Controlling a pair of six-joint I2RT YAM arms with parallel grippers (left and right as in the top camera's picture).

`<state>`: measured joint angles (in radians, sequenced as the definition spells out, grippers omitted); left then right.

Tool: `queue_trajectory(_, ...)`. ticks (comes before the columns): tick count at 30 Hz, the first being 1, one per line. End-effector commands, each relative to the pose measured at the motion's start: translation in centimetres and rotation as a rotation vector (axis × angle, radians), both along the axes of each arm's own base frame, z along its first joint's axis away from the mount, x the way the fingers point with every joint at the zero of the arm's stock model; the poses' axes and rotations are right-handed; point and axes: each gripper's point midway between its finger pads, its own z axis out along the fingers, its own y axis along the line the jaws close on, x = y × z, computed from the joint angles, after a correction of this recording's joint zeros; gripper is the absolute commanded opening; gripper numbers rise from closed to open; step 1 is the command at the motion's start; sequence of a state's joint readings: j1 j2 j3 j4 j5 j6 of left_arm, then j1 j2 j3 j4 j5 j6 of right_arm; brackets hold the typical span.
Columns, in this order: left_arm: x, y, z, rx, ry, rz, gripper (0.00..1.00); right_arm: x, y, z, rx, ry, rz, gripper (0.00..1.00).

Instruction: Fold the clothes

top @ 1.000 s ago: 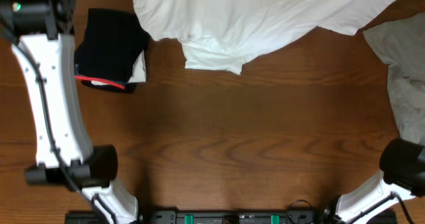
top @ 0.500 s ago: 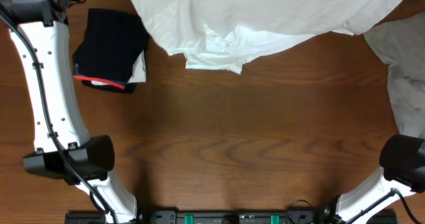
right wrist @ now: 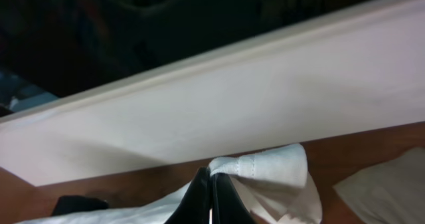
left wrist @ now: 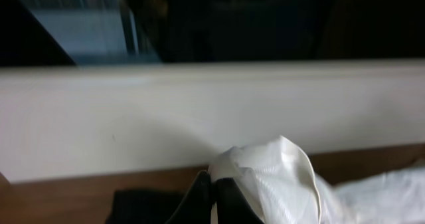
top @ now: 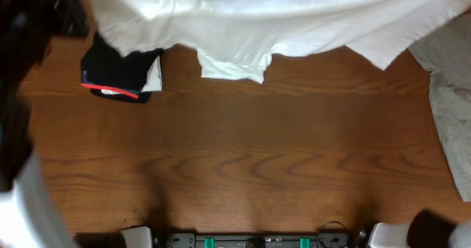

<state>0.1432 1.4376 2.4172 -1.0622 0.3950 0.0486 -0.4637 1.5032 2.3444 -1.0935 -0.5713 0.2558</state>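
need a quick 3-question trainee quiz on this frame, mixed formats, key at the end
1. True or false: the left gripper and the right gripper are both shut on the white T-shirt.
2. The white T-shirt is: A. folded flat; B. held up, spread across the far side of the table; C. lying untouched.
3. Fill in: the near edge of the black garment is ___.
Key: 1 true; 2 B; 3 red.
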Motion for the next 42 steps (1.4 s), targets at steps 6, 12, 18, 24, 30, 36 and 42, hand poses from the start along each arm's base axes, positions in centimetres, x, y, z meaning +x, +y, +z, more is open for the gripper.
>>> queue_trajectory(6, -12.5, -1.3, 5.7, 0.002, -0.242, 0.032, 0.06, -10.0, 2.4, 3.5, -0.043, -0.094, -0.121, 0.01)
queue_trajectory(12, -20.1, -2.4, 7.9, 0.023, -0.398, 0.03, 0.06, -14.2, 4.8, 4.4, -0.059, -0.144, -0.127, 0.01)
queue_trajectory(18, -23.5, -2.6, 9.0, 0.013, -0.469, 0.045, 0.06, -15.9, 5.6, 3.4, -0.035, -0.103, -0.143, 0.01)
queue_trajectory(24, -20.7, -2.2, 7.2, -0.01, -0.369, 0.051, 0.06, -15.7, 4.4, 1.7, -0.01, -0.027, -0.2, 0.01)
queue_trajectory(30, -12.6, -1.0, 2.9, -0.06, -0.144, 0.058, 0.06, -13.7, 2.5, -0.8, 0.02, 0.091, -0.234, 0.01)
queue_trajectory(36, -4.1, 0.3, -1.7, -0.083, 0.06, 0.066, 0.06, -9.3, -0.2, -3.4, 0.047, 0.209, -0.224, 0.01)
queue_trajectory(42, 3.1, 1.1, -6.3, -0.102, 0.221, 0.06, 0.06, -4.3, -3.2, -7.0, 0.086, 0.335, -0.212, 0.01)
